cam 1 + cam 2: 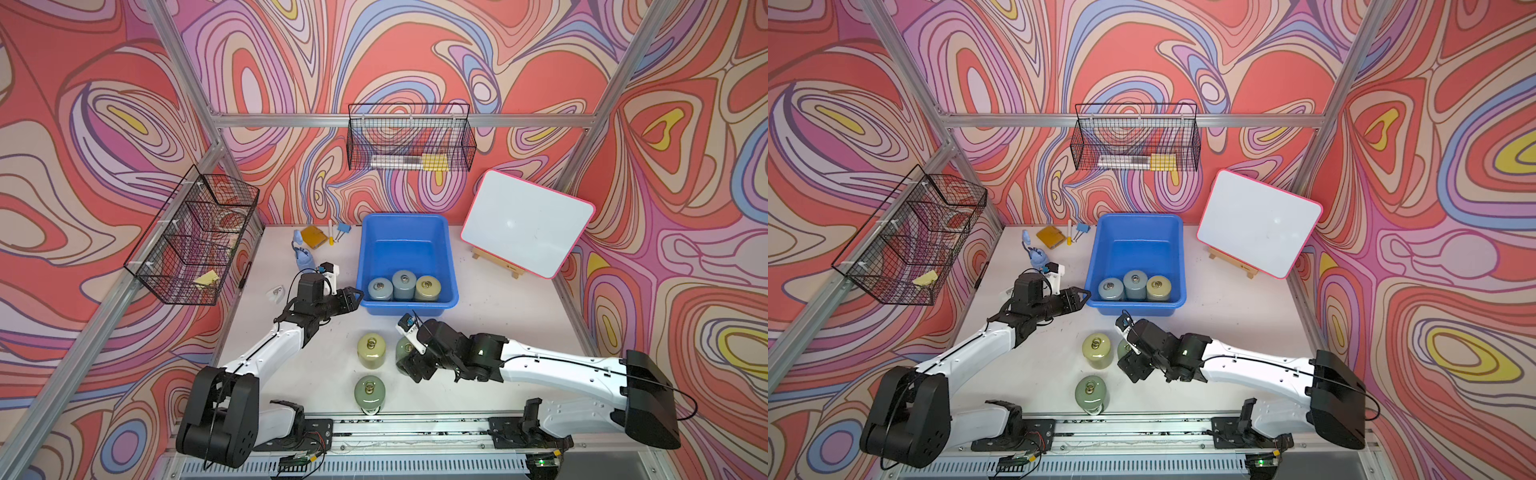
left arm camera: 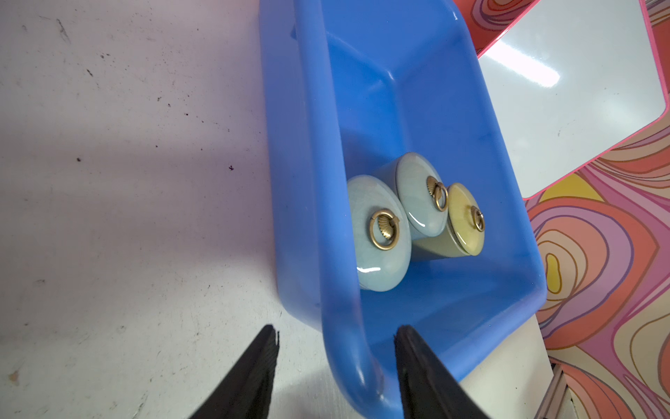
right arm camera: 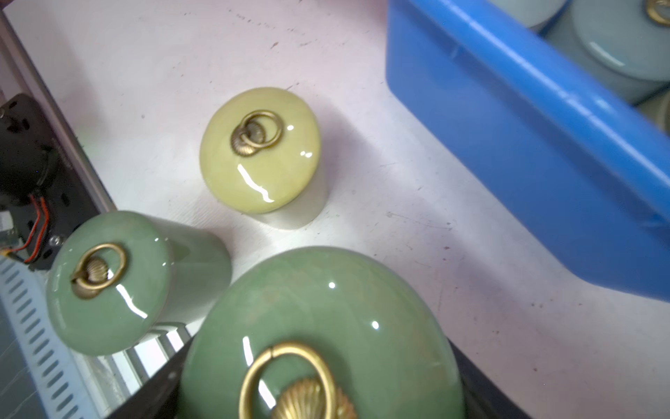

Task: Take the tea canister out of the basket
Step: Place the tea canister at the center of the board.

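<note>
The blue basket (image 1: 405, 222) stands mid-table with three tea canisters along its near wall: two blue-grey ones (image 1: 380, 289) (image 1: 404, 284) and an olive-yellow one (image 1: 428, 288). My left gripper (image 1: 358, 296) is open at the basket's near left corner. In the left wrist view its fingers (image 2: 417, 362) straddle the rolled rim (image 2: 355, 362), and the outer finger stands clear of the wall. My right gripper (image 1: 409, 365) is shut on a green canister (image 3: 326, 319) in front of the basket. Beside it on the table stand a yellow-green canister (image 1: 371, 350) and another green one (image 1: 369, 394).
A pink-framed whiteboard (image 1: 528, 222) leans on a small easel at the back right. Black wire baskets hang on the left wall (image 1: 195, 232) and the back wall (image 1: 411, 137). A yellow pad (image 1: 313, 237), a blue bottle (image 1: 304, 257) and a marker lie left of the basket.
</note>
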{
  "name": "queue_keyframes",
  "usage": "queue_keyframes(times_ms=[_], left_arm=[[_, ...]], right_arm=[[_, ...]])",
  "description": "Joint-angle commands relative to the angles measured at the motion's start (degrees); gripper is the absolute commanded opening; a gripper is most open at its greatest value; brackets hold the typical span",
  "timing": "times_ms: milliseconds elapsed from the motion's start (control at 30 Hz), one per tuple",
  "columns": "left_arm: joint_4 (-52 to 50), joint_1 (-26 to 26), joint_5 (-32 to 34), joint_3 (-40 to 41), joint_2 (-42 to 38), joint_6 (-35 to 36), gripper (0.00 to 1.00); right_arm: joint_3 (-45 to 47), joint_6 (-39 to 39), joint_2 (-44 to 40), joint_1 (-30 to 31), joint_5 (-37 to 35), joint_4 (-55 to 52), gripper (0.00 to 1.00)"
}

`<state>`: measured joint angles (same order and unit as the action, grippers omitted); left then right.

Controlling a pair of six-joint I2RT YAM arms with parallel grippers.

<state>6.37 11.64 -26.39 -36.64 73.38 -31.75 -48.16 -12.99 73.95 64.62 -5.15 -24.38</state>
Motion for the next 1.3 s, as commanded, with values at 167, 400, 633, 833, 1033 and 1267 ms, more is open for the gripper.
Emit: queue_keyframes(times_ms=[167, 400, 633, 833, 1033, 1267], left_arm=[[-0.15, -0.21, 0.47, 0.50, -1.22, -0.07, 0.57], [-0.31, -0.21, 0.51, 0.55, -1.56, -0.17, 0.57], [-0.48, -0.21, 0.73, 0.65, -1.93, -0.12, 0.57], [-0.48, -0.22, 0.72, 0.66, -2.02, -0.07, 0.57], [-0.50, -0.21, 0.82, 0.66, -2.00, -0.09, 0.57], [-0.66, -0.22, 1.08, 0.67, -2.02, -0.11, 0.64]], right_arm=[[4.51, -3.13, -0.65, 6.07, -1.62, 7.68, 0.68], [7.63, -6.03, -0.78, 9.37, -2.15, 10.07, 0.68], [9.04, -6.78, -0.34, 11.38, -2.58, 11.72, 0.69], [9.87, -6.96, 1.22, 12.08, -3.34, 12.90, 0.71], [10.71, -6.87, 2.46, 12.51, -3.97, 14.18, 0.74], [11.16, -6.89, 2.70, 13.25, -4.27, 14.08, 0.89]])
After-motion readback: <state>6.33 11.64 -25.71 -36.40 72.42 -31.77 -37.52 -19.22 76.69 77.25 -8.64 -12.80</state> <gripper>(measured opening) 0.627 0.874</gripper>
